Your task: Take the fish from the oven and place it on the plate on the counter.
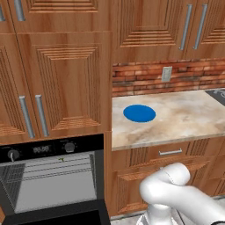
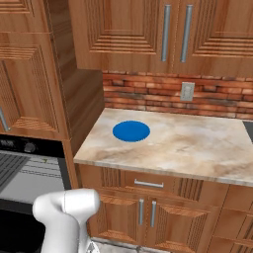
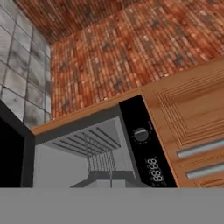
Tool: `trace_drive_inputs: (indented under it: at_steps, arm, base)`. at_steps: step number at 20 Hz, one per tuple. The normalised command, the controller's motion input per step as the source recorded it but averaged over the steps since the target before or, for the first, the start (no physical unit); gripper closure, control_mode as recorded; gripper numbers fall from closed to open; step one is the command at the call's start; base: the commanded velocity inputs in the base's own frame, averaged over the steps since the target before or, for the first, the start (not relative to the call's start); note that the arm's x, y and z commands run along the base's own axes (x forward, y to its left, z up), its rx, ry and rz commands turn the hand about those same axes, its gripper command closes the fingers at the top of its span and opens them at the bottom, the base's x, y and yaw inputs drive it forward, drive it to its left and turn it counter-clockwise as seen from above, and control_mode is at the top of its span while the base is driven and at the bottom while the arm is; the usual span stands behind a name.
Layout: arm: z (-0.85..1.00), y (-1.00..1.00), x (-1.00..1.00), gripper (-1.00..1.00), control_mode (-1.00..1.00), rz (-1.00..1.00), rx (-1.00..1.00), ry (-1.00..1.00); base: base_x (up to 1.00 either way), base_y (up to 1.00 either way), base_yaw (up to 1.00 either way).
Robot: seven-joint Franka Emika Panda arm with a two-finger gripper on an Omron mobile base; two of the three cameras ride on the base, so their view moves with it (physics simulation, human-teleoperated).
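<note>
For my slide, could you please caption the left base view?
Open oven beside counter bearing an empty blue plate.

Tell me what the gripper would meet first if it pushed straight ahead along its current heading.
Probably the open oven: the hand view looks into its grey cavity, at the wire racks. Depth is unclear, so the control panel beside the opening could come first.

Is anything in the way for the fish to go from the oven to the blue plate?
Nothing visible is. The oven door is down, so its racks are open to the front. A tiny greenish fish lies on the top rack. The blue plate sits bare on the counter, nothing around it.
</note>
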Motion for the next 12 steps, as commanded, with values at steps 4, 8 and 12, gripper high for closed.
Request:
trace_drive_inputs:
  at_steps: [4,8,12]
  arm:
    - [0.00,0.03,0.47,1.00,-1.00,-0.02,-0.03,0.26]
    - [0.12,0.00,0.69,1.00,-1.00,-0.05,-0.04,0.32]
    - [0.43,0.00,0.49,1.00,-1.00,-0.05,0.00,0.19]
  base:
    - [0.00,0.00,0.00]
    - [0.00,0.00,0.00]
    - [0.00,0.00,0.00]
